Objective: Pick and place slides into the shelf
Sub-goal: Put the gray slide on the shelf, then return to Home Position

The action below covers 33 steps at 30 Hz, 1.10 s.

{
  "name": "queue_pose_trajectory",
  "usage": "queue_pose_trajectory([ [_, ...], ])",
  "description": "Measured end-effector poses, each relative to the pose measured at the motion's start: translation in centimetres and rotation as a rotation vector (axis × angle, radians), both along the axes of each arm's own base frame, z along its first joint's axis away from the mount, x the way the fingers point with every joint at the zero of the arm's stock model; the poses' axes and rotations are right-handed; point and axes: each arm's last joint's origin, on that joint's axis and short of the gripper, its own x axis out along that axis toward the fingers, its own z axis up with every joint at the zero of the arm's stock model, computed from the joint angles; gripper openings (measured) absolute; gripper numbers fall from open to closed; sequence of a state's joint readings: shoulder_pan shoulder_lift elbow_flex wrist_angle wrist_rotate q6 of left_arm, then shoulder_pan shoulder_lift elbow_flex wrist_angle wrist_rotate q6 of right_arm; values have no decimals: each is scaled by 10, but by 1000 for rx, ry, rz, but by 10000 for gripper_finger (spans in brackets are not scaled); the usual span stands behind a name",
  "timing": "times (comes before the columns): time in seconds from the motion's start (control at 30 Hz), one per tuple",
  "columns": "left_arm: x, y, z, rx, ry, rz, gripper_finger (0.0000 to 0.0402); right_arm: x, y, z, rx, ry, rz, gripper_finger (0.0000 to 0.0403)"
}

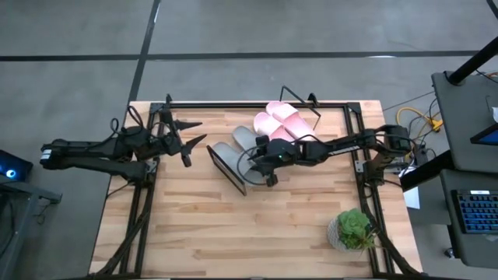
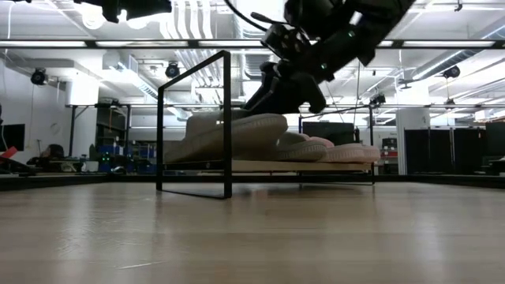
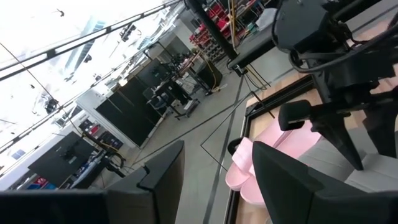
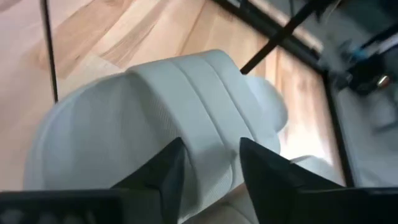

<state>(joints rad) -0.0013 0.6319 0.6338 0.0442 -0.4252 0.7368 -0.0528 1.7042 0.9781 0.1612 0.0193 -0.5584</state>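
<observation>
1. The shelf sits near the middle of the table, toward its far half: a slanted light-wood board on a thin black wire frame, running from the near left up to the far right.
2. All four slides lie on the shelf. The two pink slides are side by side at its far right end, touching each other.
3. The two grey slides take the left part: one grey slide lies just beside the pink pair, and the other grey slide lies at the near left end.
4. In the low view the grey slides show stacked in a row with the pink ones behind the black frame upright.
5. The right gripper reaches in from the right side of the table and hangs just above the grey slides, close to the shelf's middle.
6. In the right wrist view its two dark fingers are spread, one to each side of the wide strap of a grey slide; they are released and hold nothing.
7. The left gripper waits over the far left part of the table, well apart from the shelf, its fingers spread and empty.
8. A small potted plant stands at the near right corner of the table.
</observation>
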Motion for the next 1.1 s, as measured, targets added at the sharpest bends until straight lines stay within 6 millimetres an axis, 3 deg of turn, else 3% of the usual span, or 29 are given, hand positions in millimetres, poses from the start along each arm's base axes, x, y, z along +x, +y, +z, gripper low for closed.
queue_pose_trajectory([
  [0.37,1,0,0,0,4,0,173,11,14,37,198,132,-105,217],
  [0.73,0,0,0,-36,-16,-2,173,7,18,67,186,135,-104,216],
  [0.9,-4,0,2,-156,-73,-8,173,-8,12,111,71,-10,-247,198],
  [1.1,-3,-4,-6,-435,-82,-159,173,-37,12,151,128,-135,-295,178],
])
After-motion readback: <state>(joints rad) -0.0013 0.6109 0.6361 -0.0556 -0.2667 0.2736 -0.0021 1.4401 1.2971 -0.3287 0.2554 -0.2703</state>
